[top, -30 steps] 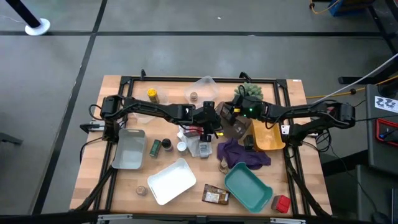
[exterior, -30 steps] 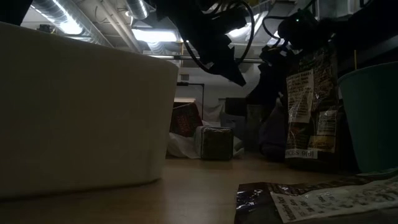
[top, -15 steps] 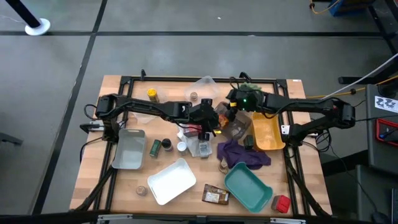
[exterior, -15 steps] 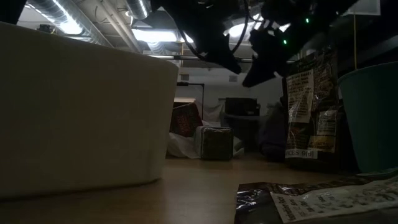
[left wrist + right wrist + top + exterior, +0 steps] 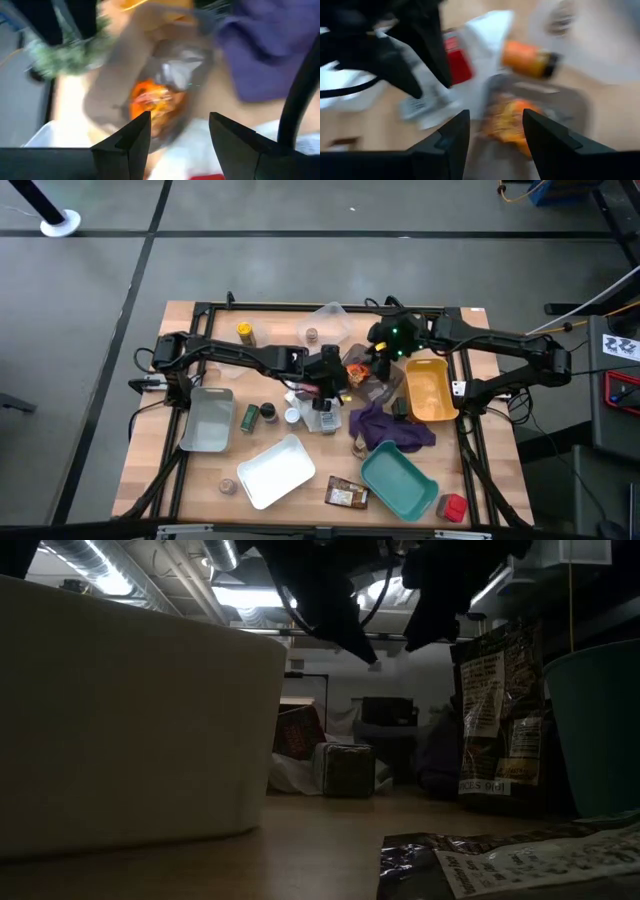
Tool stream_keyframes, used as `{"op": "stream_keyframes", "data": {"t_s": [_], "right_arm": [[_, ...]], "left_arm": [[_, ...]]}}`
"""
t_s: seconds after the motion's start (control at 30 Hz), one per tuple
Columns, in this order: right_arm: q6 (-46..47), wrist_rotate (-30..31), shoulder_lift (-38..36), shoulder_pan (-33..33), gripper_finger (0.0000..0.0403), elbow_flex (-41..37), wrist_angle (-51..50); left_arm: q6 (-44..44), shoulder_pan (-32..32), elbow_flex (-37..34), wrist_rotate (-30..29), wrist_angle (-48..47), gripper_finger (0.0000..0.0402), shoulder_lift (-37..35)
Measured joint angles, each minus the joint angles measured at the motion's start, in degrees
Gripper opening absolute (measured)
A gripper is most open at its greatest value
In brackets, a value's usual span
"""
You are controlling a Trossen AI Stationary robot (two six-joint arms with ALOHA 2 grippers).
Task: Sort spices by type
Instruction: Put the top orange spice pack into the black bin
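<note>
A clear packet with orange contents (image 5: 362, 372) lies flat at the table's middle, beside a white cloth (image 5: 303, 395). It also shows in the left wrist view (image 5: 152, 102) and the right wrist view (image 5: 512, 117). My left gripper (image 5: 338, 372) is open just left of the packet, and its fingers (image 5: 172, 135) point at it. My right gripper (image 5: 378, 348) is open above the packet's far side, and its fingers (image 5: 492, 137) point down at it. A red box (image 5: 455, 57) and an orange jar (image 5: 527, 59) lie close by. Both grippers are empty.
Around stand a grey tray (image 5: 207, 418), a white tray (image 5: 278, 470), a teal tray (image 5: 400, 480) and a yellow tray (image 5: 430, 390). There are also a purple cloth (image 5: 390, 428), a green plant (image 5: 405, 325), a yellow jar (image 5: 244, 332), a green jar (image 5: 248, 417), a brown packet (image 5: 345, 495) and a red box (image 5: 453, 507).
My right gripper has risen but is still over the packets beside the yellow tray. The brown packet standing in the low view has stayed where it was.
</note>
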Motion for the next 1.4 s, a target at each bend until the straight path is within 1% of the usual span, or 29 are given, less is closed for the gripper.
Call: {"op": "stream_keyframes", "data": {"t_s": [0.03,0.1,0.17,0.23,0.37,0.47,0.53,0.77,0.83,0.9,1.03,1.13,1.2,1.4], "right_arm": [[0.01,-2.19,0.0,0.0,0.0184,0.0,-0.39],[0.02,-4.18,0.0,0.04,0.0184,0.0,-1.53],[0.02,-4.15,0.0,0.01,0.0184,0.0,-2.8],[0.02,-3.63,0.0,-0.02,0.0184,0.0,-3.66],[-0.02,-1.49,0.0,-0.07,0.0184,0.0,-3.92],[-0.02,-1.34,0.0,-0.07,0.0184,0.0,-3.67],[-0.08,-1.16,0.0,-0.07,0.0184,0.0,-3.66],[-0.15,-0.75,0.02,-0.07,0.0184,0.0,-3.67],[-0.21,0.25,0.02,-0.05,0.0184,0.0,-3.59],[-0.25,1.22,0.02,-0.07,0.0184,0.0,-3.49],[-0.27,2.93,0.02,-0.05,0.0184,0.0,-3.26],[-0.26,3.06,0.02,-0.07,0.0184,0.0,-3.21],[-0.26,3.08,0.02,-0.07,0.0184,-0.02,-3.01],[-0.26,3.08,0.07,-0.07,0.0184,-0.02,-1.56]], "left_arm": [[1.06,-0.32,0.0,2.54,0.02,0.0184,0.0],[3.69,-1.12,0.0,7.96,0.54,0.0184,0.0],[5.8,-1.98,0.0,12.86,1.53,0.0184,0.0],[7.53,-2.92,0.0,16.14,2.83,0.0184,0.0],[7.61,-4.6,0.0,17.3,7.71,0.0184,0.04],[7.4,-5.43,0.09,17.62,11.67,0.0184,0.94],[7.66,-5.87,0.11,19.15,13.94,0.0184,2.44],[7.85,-6.59,0.09,23.42,16.23,0.0184,7.61],[7.81,-6.63,0.07,23.65,16.58,0.0184,8.82],[7.43,-6.6,0.07,24.01,18.83,0.0184,10.1],[7.42,-5.85,0.06,29.21,22.16,0.0184,11.63],[7.25,-5.22,0.05,32.8,23.44,0.0184,12.59],[7.04,-5.04,0.02,34.2,23.48,0.0184,13.12],[3.83,-3.92,0.02,39.36,27.77,0.0184,16.53]]}}
